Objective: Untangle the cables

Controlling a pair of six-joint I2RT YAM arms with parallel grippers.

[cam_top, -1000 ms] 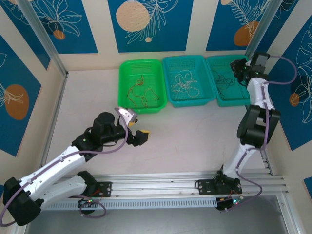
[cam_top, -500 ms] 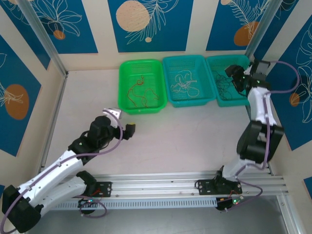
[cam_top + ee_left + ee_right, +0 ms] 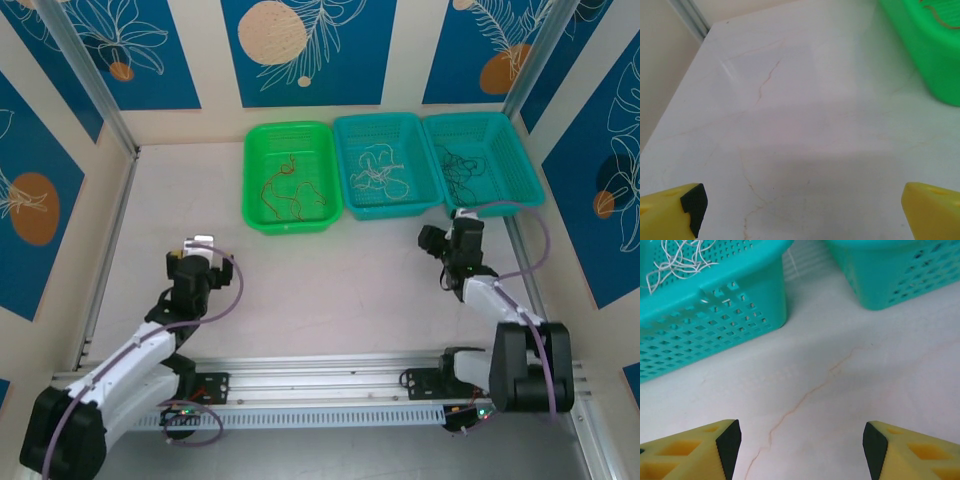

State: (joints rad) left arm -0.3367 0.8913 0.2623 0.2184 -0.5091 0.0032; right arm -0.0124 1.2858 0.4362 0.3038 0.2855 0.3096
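Note:
The cables lie in three baskets at the back of the table. Reddish-brown cables are in the green basket, pale beige cables in the middle teal basket, and dark cables in the right teal basket. My left gripper hovers open over bare table at the near left, well short of the green basket. My right gripper is open and empty over the table, just in front of the gap between the two teal baskets.
The three baskets stand side by side along the back wall. Side walls with metal posts close in the table on the left and right. A metal rail with the arm bases runs along the near edge.
The right arm pulled out of the right teal basket and came down toward the near edge, its jaws opening wider. The left arm drew back to the left and down, still open.

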